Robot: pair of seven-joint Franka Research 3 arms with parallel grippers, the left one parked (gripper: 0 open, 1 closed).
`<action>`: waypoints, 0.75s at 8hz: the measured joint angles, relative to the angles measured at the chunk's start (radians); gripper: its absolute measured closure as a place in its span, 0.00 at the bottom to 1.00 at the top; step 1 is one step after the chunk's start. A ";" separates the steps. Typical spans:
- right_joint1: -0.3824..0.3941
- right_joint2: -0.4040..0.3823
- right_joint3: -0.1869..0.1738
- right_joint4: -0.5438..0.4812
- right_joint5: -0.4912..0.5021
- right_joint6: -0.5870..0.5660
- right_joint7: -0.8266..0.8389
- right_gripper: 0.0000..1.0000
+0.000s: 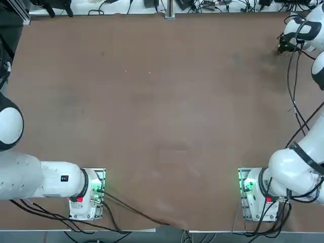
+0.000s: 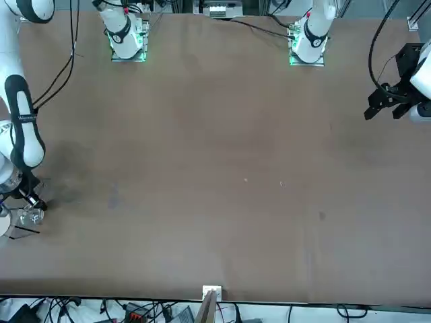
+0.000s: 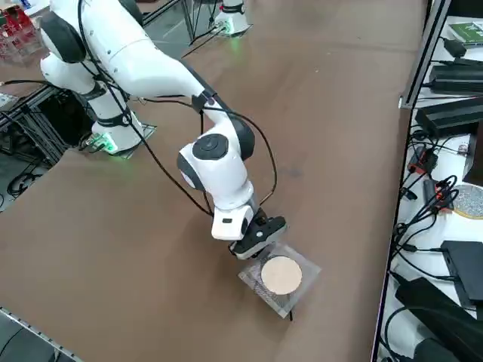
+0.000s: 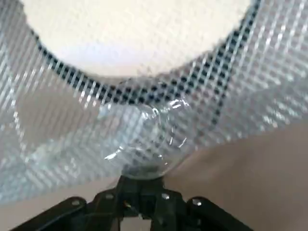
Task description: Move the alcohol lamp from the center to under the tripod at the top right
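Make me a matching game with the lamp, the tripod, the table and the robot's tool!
Things:
1. lamp
2. tripod
3. table
4. right tool

Clues:
A. brown and flat
B. clear round glass
C. black, down low beside the tripod
D. round pale disc on wire mesh

Pairs: 1-B, 2-D, 3-A, 4-C

The tabletop [image 1: 162,126] lies open across its middle, while at about two o'clock the tripod [image 3: 281,276] with its mesh crowds the right end effector [image 3: 260,240], apparently right against the alcohol lamp [image 4: 144,144].
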 joint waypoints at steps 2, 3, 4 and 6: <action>0.000 0.022 -0.003 0.018 0.000 0.041 0.011 0.98; -0.001 0.026 -0.009 0.027 0.000 0.047 0.012 0.98; -0.001 0.032 -0.016 0.042 0.000 0.050 0.012 0.98; -0.001 0.045 -0.029 0.070 0.000 0.050 0.013 0.98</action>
